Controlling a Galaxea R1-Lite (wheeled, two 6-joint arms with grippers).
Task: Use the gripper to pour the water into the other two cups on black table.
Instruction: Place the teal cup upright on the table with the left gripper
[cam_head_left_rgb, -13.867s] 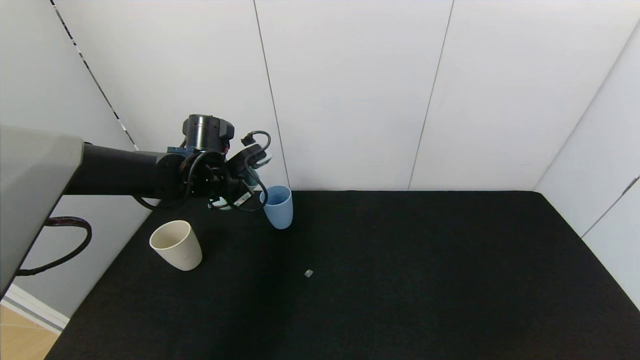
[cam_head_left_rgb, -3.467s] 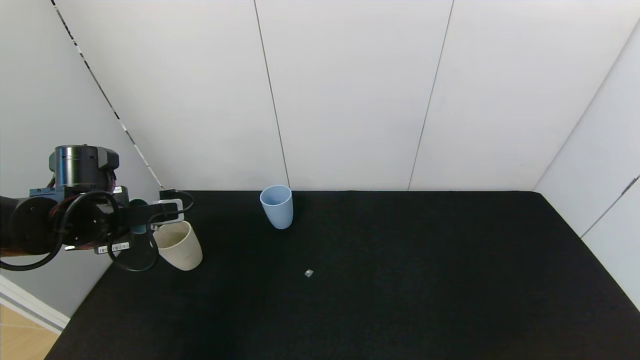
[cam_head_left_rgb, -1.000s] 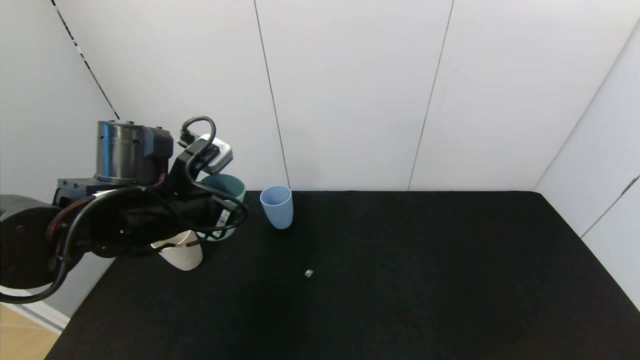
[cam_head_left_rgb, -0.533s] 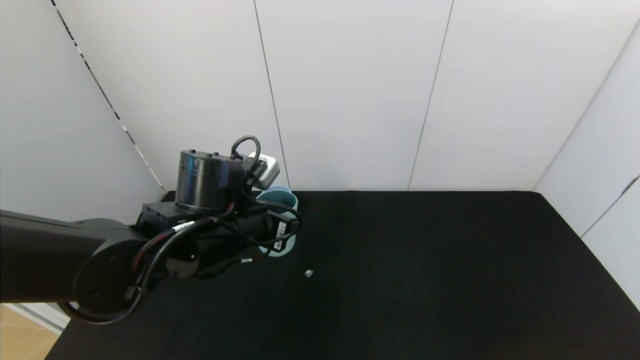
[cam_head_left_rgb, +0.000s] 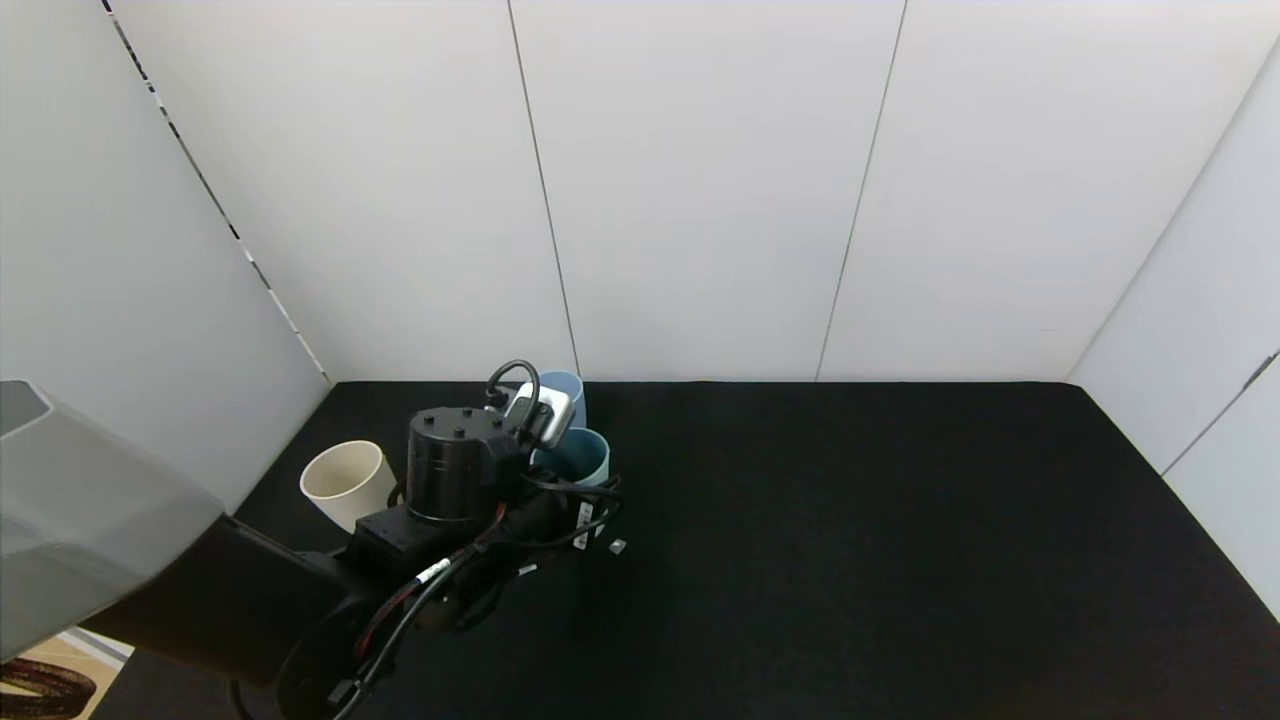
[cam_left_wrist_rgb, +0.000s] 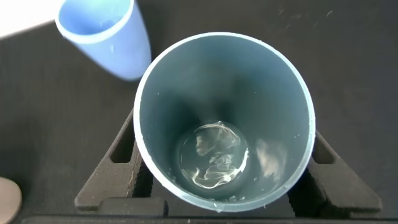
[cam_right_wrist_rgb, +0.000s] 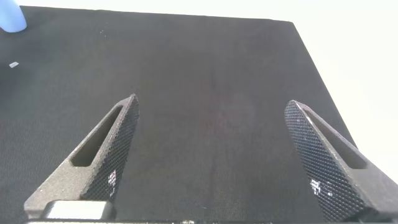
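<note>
My left gripper (cam_left_wrist_rgb: 224, 127) is shut on a teal-green cup (cam_head_left_rgb: 583, 458), one black finger (cam_left_wrist_rgb: 115, 168) on each side of its wall. The cup is held upright, with a little water (cam_left_wrist_rgb: 214, 155) lying at its bottom. Just behind it on the black table (cam_head_left_rgb: 850, 520) stands the light blue cup (cam_left_wrist_rgb: 106, 37), partly hidden in the head view by the wrist's silver-grey box (cam_head_left_rgb: 540, 412). The cream-beige cup (cam_head_left_rgb: 345, 485) stands to the left, apart from the arm. My right gripper (cam_right_wrist_rgb: 211, 102) hangs open over bare table, holding nothing.
A tiny grey scrap (cam_head_left_rgb: 617, 546) lies on the table just right of my left wrist. White wall panels close the table at the back and on both sides. The table's left edge runs near the cream-beige cup.
My left arm has carried the teal-green cup rightward from beside the cream-beige cup, then lowered it in front of the light blue cup. The cream-beige cup is uncovered again.
</note>
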